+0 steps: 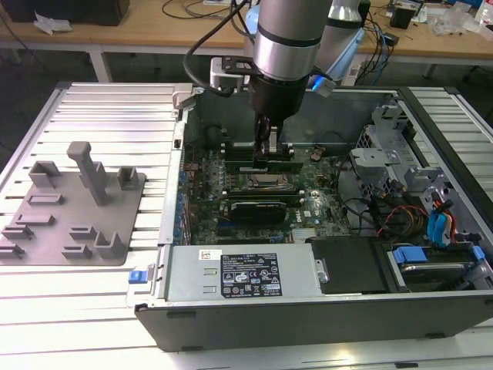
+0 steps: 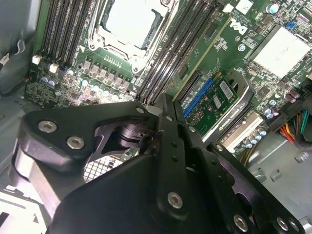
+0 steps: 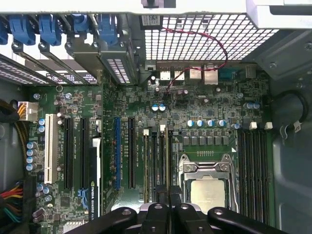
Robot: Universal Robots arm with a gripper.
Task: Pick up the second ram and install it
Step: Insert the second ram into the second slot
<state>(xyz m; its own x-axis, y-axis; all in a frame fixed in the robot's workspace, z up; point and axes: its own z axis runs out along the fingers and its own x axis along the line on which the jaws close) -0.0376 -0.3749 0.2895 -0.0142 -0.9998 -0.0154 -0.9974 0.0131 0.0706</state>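
Exterior view, lower middle of frame: black label (image 1: 250, 274) with white print and small marks on the grey power-supply cover (image 1: 189, 281). A white barcode sticker (image 1: 206, 254) sits by its upper left corner. The lines are too fine to make out.

Second wrist view: white logo (image 2: 237, 23) printed on the motherboard (image 2: 73, 83), and a white barcode sticker (image 2: 228, 90) on the small green card (image 2: 214, 109) (print illegible).

First wrist view: dark sticker (image 3: 150, 20) on the chassis wall (image 3: 204, 34), and tiny white lettering beside the slots (image 3: 68, 153). None of it can be read.

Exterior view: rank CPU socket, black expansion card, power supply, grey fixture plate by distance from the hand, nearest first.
1. CPU socket, right by the hand.
2. Black expansion card, just past the socket.
3. Power supply, case's near edge.
4. Grey fixture plate, outside the case, exterior view's left.
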